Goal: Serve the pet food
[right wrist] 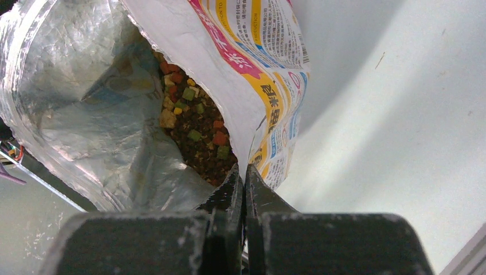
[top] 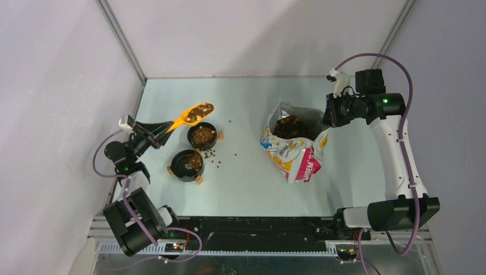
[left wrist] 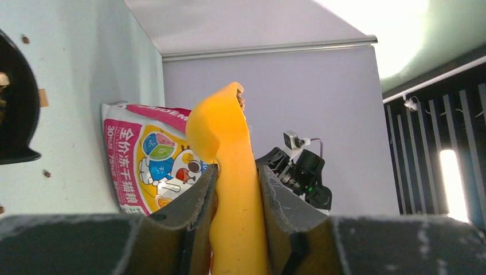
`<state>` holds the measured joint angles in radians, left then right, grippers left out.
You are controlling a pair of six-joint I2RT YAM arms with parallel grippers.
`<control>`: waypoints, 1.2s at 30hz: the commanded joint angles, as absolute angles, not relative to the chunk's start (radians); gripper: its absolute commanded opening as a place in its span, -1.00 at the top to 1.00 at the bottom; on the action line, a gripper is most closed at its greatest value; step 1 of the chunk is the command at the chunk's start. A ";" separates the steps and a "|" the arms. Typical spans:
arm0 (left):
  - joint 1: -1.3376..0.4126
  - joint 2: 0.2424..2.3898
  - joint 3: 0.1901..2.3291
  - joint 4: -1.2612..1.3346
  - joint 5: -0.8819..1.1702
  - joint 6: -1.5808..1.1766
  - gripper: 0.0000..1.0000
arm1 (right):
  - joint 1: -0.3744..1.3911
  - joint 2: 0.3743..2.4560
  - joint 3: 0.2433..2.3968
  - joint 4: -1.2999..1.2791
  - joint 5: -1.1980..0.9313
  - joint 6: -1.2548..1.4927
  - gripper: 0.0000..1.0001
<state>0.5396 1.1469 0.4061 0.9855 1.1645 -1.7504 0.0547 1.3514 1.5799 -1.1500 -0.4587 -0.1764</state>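
Silver-lined and largest: clamped the one printed bag (right wrist: 263,69) by its rim in the right gripper (right wrist: 245,172), jaws pressed fully together on the edge; saw pet food (right wrist: 200,137) heaped inside, just ahead of the tips. Held one orange scoop (left wrist: 226,143) by the handle in the left gripper (left wrist: 236,177), jaws narrowly apart around it, kibble loaded. Counted two black bowls (top: 189,136) (top: 175,166) just past those tips, both holding kibble, loose pellets (top: 220,156) beside.
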 commanded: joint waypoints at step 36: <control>1.159 1.438 0.909 -1.496 1.229 0.702 1.00 | 0.041 1.276 1.546 -1.022 -0.530 -0.173 1.00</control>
